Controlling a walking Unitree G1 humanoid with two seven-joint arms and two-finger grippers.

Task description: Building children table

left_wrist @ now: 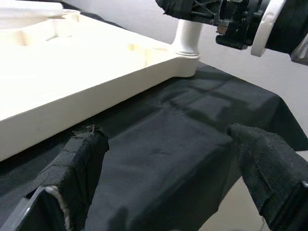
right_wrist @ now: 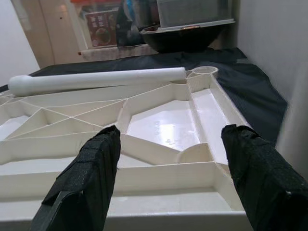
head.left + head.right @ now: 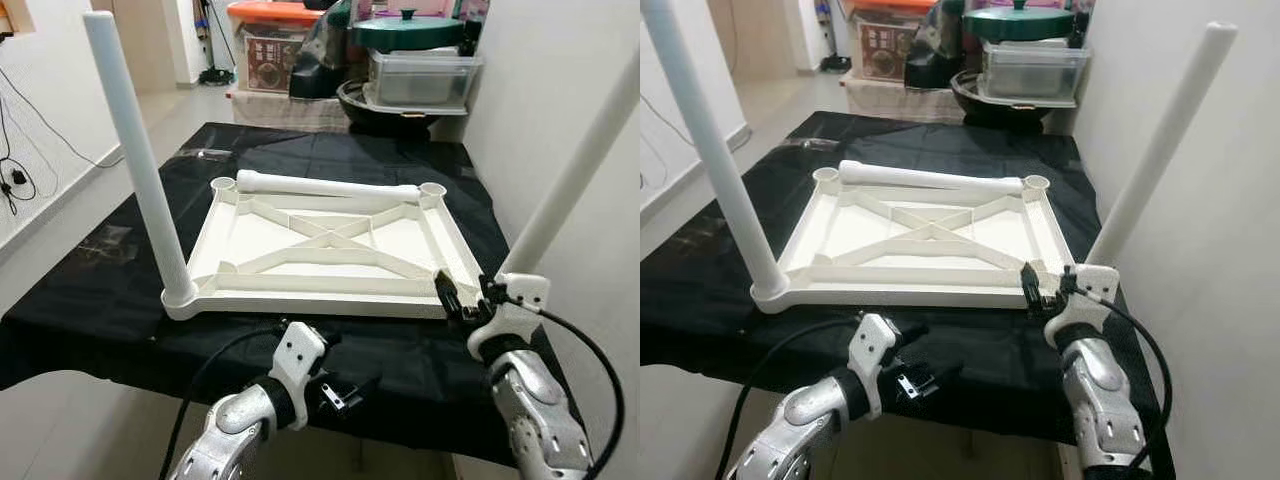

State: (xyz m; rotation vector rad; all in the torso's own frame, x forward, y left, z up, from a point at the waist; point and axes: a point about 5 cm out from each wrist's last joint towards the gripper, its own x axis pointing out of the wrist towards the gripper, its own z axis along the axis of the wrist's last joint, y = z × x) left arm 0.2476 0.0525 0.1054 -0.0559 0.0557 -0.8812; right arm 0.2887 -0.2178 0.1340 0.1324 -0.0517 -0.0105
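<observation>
Kids' table flipped upside down on the black cloth (image 3: 90,320), two legs standing up, one leg lying loose.

Going left to right: the near-left leg (image 3: 137,160) stands upright in its corner socket, up and off to the left of the left gripper (image 3: 345,392), which sits low over the cloth just in front of the tabletop's near edge with its fingers spread apart, nothing between them. The tabletop (image 3: 330,250) with its X-shaped ribs lies just past both grippers, and the loose leg (image 3: 328,185) lies across its far edge, well beyond them. The right gripper (image 3: 462,298) is right at the near-right corner, fingers wide apart and empty, with the tilted right leg (image 3: 575,170) rising just beside it on its right.
</observation>
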